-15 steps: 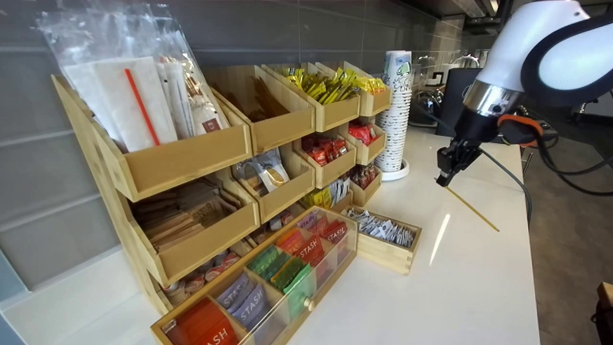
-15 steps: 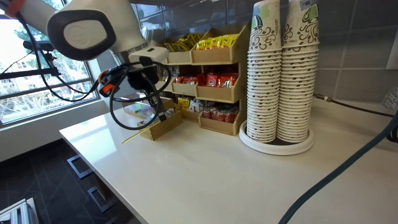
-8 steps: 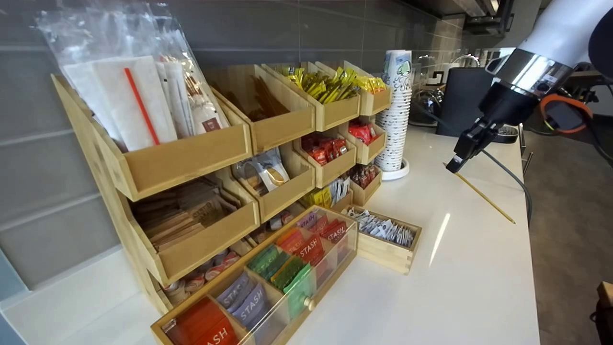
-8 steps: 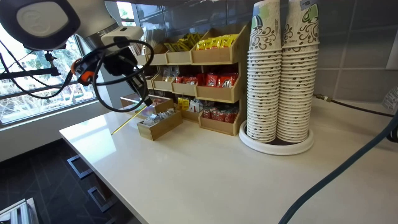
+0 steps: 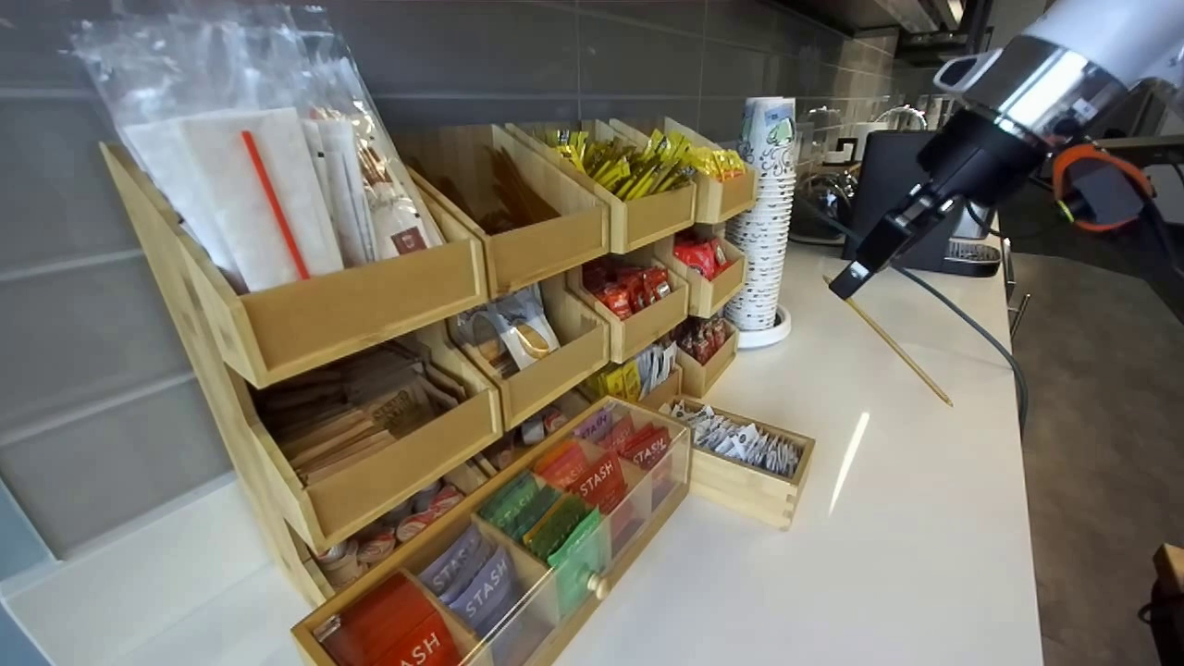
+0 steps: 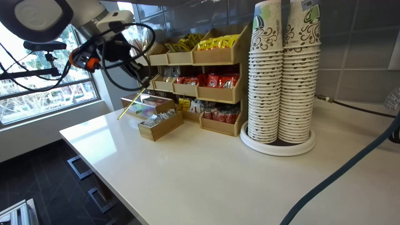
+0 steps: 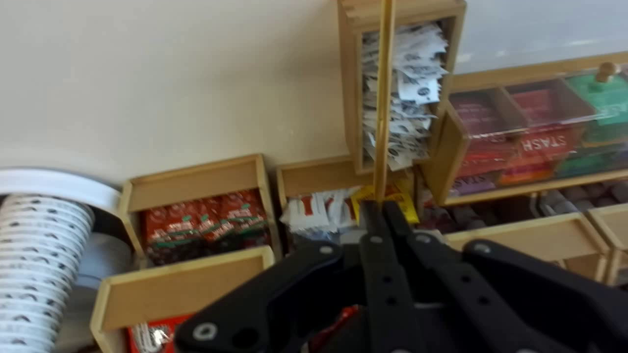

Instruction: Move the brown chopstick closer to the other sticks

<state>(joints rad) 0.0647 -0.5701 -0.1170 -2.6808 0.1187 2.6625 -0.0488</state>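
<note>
The brown chopstick [image 5: 899, 350] is a thin light-brown stick held in the air above the counter, slanting down from my gripper [image 5: 848, 280]. It also shows in an exterior view [image 6: 132, 103], in front of the clear-lidded tea box. In the wrist view the gripper [image 7: 385, 203] is shut on one end of the chopstick [image 7: 385, 93], which points away from the fingertips, across the small tray of packets. Other brown sticks [image 5: 520, 190] lie in a top-row bin [image 5: 546, 242] of the wooden rack; in the wrist view they are out of sight.
A small wooden tray [image 5: 740, 486] of white packets and a tea box [image 5: 638, 555] stand before the rack. Tall cup stacks [image 6: 281, 93] stand on a white round base at the rack's end. A plastic bag [image 5: 231, 74] fills the neighbouring top bin. A dark hose [image 6: 343, 175] crosses the counter.
My gripper has risen from near the counter, carrying the chopstick up with it. The chopstick stays held in the fingers throughout. The rack, tray and boxes have not moved.
</note>
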